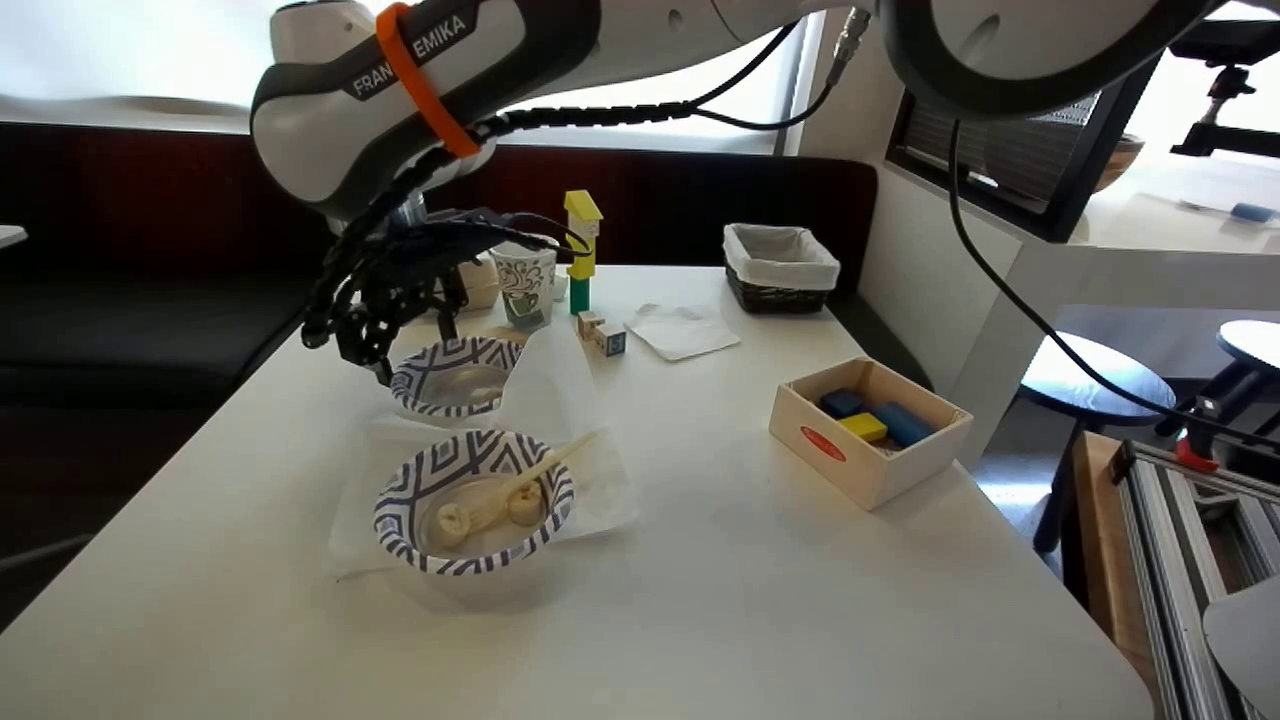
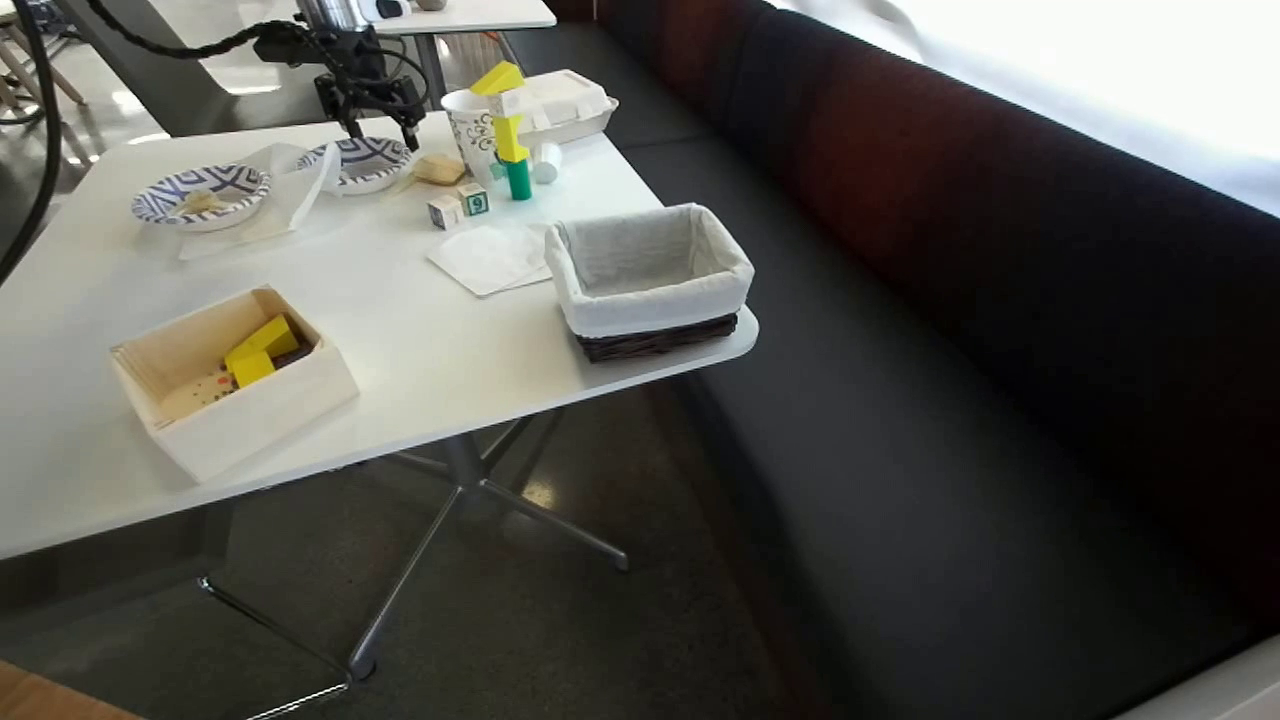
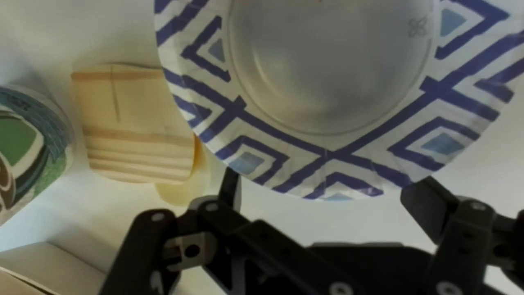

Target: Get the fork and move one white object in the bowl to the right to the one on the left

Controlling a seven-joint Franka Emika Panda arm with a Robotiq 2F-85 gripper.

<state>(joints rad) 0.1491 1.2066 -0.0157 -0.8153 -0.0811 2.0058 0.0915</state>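
While scanning table (image 1: 700,620) in an exterior view, spot fork (image 1: 555,461) in near bowl (image 1: 465,457), btwn two pale pcs (image 1: 454,523), w/ handle over rim. Also see gripper (image 1: 416,356) at edge of far bowl (image 1: 480,352), w/ jaws spread wide; can't tell re contact. In an exterior view, find tower (image 2: 511,140) & cup (image 2: 468,130) nr gripper, basket (image 2: 650,305) by table corner; can't make out fork for blur. In wrist view, see fingers (image 3: 428,205) wide apart at far bowl's rim, w/ wood pc (image 3: 135,123) just beside bowl.
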